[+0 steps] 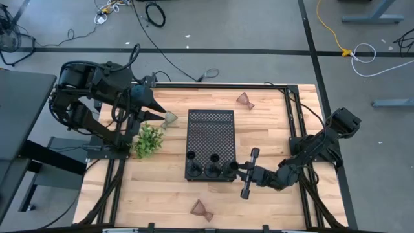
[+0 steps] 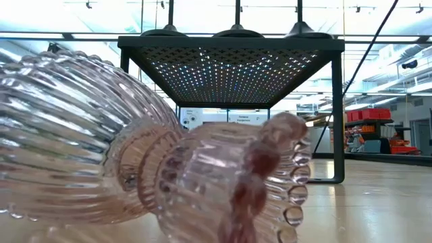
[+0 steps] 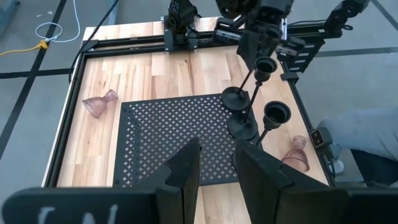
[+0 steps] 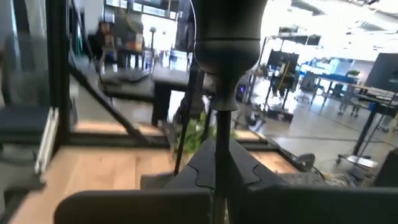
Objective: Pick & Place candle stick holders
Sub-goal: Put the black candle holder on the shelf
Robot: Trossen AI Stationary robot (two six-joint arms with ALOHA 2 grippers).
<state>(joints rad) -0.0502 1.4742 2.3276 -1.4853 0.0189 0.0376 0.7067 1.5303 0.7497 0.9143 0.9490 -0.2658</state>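
Note:
Three black candle stick holders [image 1: 211, 169] stand on round bases at the near end of the black perforated tray [image 1: 210, 133]. My right gripper [image 1: 238, 169] is shut on the rightmost one [image 1: 229, 167]. My left gripper [image 3: 217, 168] is open and empty, raised over the table left of the tray, above a greenish glass cup [image 1: 170, 118]. The cup is hidden in the left wrist view. One pink glass cup [image 1: 244, 100] lies on its side at the far edge. Another [image 1: 202, 209] lies on its side near the front edge. My right gripper pinches the stick's thin shaft [image 4: 219, 124] between its two fingers, below the holder's cup-shaped top [image 4: 227, 31]. The fingers come level from the table's right side and lie across the shaft. The holder stands about upright, and its disc base [image 3: 235, 96] looks to be on the tray.
A green leafy sprig [image 1: 149, 139] lies left of the tray, under my left arm. The tray stands on legs above the wood [image 2: 337, 115]. A black frame rail [image 1: 294, 113] runs along the table's right side. The near pink cup [image 2: 135, 155] fills the low view.

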